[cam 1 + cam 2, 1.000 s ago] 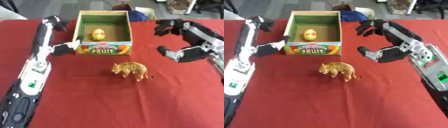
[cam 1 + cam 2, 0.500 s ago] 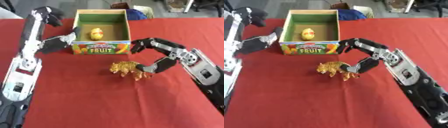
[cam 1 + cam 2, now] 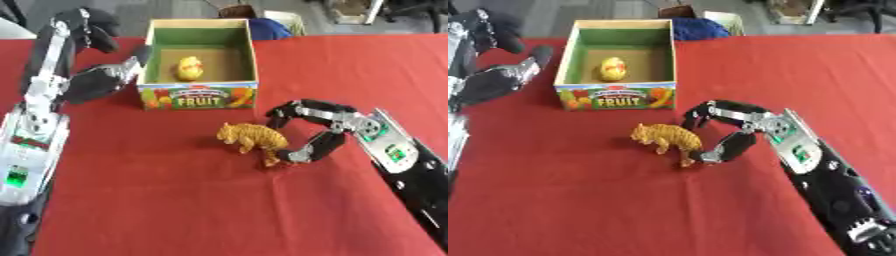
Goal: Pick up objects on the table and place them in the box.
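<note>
An orange striped toy tiger [image 3: 252, 138] stands on the red table [image 3: 175, 200], in front of the fruit box [image 3: 199, 97]. A yellow toy [image 3: 188, 68] lies inside the box. My right hand [image 3: 325, 131] arches around the tiger's hind end, with the fingers [image 3: 282, 109] above and behind its back. The thumb [image 3: 299, 154] touches its hind leg, and the hand is open. Beside the box's left wall, my left hand [image 3: 98, 80] is open and holds nothing.
A blue object [image 3: 697, 27] and a pale box [image 3: 730, 20] lie behind the fruit box, past the table's far edge. Red cloth covers the table in front of the tiger and to its right.
My right hand came almost straight down from beside the box to the tiger, and its thumb has reached the hind leg. The left hand rose beside the box's left wall.
</note>
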Tool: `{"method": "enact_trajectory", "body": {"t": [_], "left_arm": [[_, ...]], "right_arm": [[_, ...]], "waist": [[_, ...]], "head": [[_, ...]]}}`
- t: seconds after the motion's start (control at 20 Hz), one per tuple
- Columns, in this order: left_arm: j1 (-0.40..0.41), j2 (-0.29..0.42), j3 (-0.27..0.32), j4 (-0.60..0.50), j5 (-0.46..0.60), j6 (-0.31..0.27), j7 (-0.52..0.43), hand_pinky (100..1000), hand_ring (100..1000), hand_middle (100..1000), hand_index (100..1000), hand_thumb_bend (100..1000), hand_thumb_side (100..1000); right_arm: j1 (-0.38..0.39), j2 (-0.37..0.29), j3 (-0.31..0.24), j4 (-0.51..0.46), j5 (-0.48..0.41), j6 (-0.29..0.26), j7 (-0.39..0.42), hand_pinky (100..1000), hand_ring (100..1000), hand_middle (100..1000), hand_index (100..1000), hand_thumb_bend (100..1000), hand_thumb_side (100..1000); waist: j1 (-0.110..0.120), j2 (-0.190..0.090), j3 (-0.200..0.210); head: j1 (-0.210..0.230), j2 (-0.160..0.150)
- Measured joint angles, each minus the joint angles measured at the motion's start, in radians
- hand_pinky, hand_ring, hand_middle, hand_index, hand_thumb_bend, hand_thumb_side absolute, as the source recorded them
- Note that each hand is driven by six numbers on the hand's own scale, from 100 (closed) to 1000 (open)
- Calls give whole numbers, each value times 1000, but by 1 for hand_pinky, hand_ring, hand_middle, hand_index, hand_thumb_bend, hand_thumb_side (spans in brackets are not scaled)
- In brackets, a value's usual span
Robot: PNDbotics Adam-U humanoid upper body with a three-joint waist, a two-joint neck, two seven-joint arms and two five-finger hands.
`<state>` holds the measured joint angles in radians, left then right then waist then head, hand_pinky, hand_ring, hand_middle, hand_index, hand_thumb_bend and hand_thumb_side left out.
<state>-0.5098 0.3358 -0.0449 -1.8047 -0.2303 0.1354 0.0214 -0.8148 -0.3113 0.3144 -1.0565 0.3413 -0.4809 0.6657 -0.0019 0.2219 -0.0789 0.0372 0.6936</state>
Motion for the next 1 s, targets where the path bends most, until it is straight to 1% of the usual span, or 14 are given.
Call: {"method": "enact_trajectory", "body": {"t": [0.05, 0.15, 0.2, 0.3, 0.45, 0.65, 0.8, 1.0], "left_arm": [[0, 1, 1, 0, 15, 0, 0, 581, 521, 524, 658, 534, 293], [0, 9, 3, 0, 48, -1, 1, 581, 520, 524, 659, 533, 294], [0, 10, 5, 0, 65, -2, 2, 581, 520, 524, 659, 532, 295], [0, 18, 6, 0, 99, -4, 3, 581, 520, 523, 659, 530, 297], [1, 27, 12, 0, 154, -5, 5, 581, 520, 523, 659, 528, 298], [1, 35, 15, 1, 209, -8, 7, 580, 519, 523, 659, 527, 299], [2, 36, 17, 1, 226, -9, 9, 580, 519, 523, 659, 526, 299], [7, 42, 18, 0, 235, -10, 9, 581, 520, 523, 659, 525, 298]], "right_arm": [[-1, 3, -6, 0, 14, -7, -8, 737, 866, 531, 643, 312, 217], [-3, 8, -16, 0, 45, -17, -30, 712, 822, 470, 562, 266, 142], [-3, 9, -21, 0, 58, -21, -43, 701, 803, 444, 529, 229, 100], [-3, 10, -29, 0, 78, -26, -71, 682, 762, 375, 454, 171, 100], [-3, 10, -34, 0, 93, -29, -121, 671, 740, 348, 428, 145, 100], [-3, 10, -36, -2, 98, -21, -191, 667, 739, 340, 421, 142, 100], [-5, 8, -36, -12, 95, -10, -238, 667, 739, 340, 421, 144, 100], [-26, -5, -37, -32, 76, 9, -281, 666, 738, 338, 419, 145, 100]], "waist": [[0, 0, 1], [0, 0, 3], [-1, 0, 4], [-1, 0, 5], [-2, 0, 6], [-4, 0, 6], [-4, 0, 6], [-6, 0, 7]], "head": [[0, 0], [-1, 0], [-3, 0], [-4, 0], [-4, 0], [-5, -1], [-5, -1], [-5, -4]]}}
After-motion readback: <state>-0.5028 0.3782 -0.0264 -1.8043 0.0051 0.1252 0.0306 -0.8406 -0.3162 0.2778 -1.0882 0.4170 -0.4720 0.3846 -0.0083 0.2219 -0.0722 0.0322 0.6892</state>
